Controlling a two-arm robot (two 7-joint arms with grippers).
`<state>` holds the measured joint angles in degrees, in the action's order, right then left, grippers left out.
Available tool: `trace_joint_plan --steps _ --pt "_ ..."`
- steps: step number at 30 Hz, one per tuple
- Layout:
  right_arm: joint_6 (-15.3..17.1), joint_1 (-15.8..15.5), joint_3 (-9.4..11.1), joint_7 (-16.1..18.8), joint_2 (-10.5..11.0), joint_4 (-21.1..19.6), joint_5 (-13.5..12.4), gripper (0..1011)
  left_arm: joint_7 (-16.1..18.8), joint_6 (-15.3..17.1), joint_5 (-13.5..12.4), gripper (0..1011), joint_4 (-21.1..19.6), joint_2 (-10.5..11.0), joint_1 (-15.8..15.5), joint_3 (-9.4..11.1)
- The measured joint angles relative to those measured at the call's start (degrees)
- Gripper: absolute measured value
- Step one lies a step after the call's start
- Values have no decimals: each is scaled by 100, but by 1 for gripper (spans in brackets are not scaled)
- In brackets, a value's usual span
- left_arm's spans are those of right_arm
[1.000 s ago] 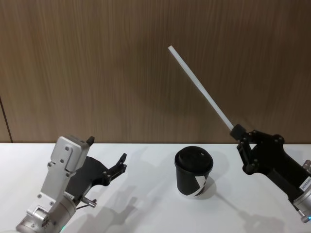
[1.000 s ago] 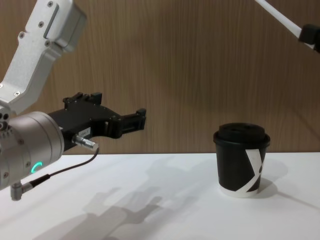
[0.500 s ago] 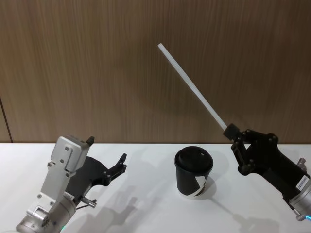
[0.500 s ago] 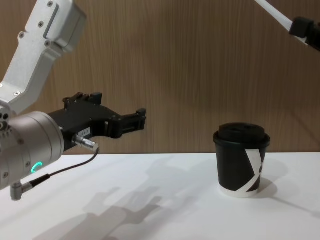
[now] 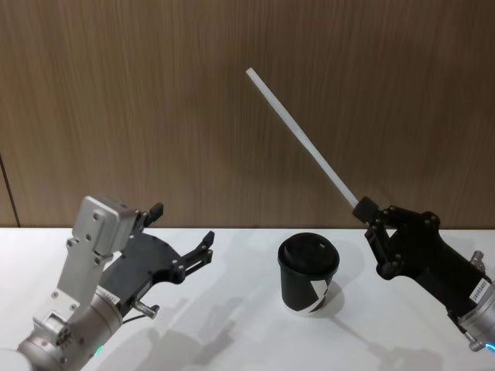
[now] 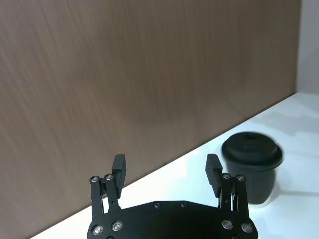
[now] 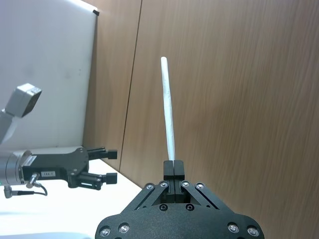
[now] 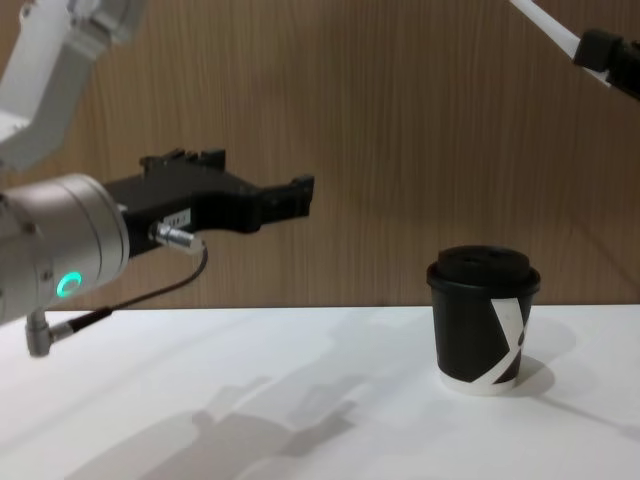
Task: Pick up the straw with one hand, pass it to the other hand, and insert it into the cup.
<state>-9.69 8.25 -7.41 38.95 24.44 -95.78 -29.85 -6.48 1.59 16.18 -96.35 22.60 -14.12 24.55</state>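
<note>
While my black blocky right gripper [image 5: 362, 207] pinches the thin white plastic straw [image 5: 302, 139] by its lower end, right of the black lidded paper cup [image 5: 308, 274], my silver-wristed left gripper [image 5: 182, 224] hangs wide open, empty.

A white desk [image 5: 232, 332] runs across the bottom of the head view, its far edge meeting a brown wood-grain wall [image 5: 155, 116]. On it stands the cup [image 5: 308, 275], upright with its domed lid on, right of centre in the lower part of the frame. In the chest view the cup sits at lower right, its white base rim flat on the desk, with soft grey shadows [image 8: 270, 410] spread across the surface to its left.
</note>
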Motion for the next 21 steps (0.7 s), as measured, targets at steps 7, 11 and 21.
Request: trace_joint_plan --steps 7,11,21 --pt "-1 5 -6 19 2 5 -13 2 -450 181 494 1003 -184 -5 -80 -115" --pt "-2 7 -8 25 2 6 -18 2 -688 311 779 1003 -271 -21 -150 -173" --pt "-2 11 -14 32 2 6 -25 2 -1189 686 1499 1003 -424 -141 -422 -247"
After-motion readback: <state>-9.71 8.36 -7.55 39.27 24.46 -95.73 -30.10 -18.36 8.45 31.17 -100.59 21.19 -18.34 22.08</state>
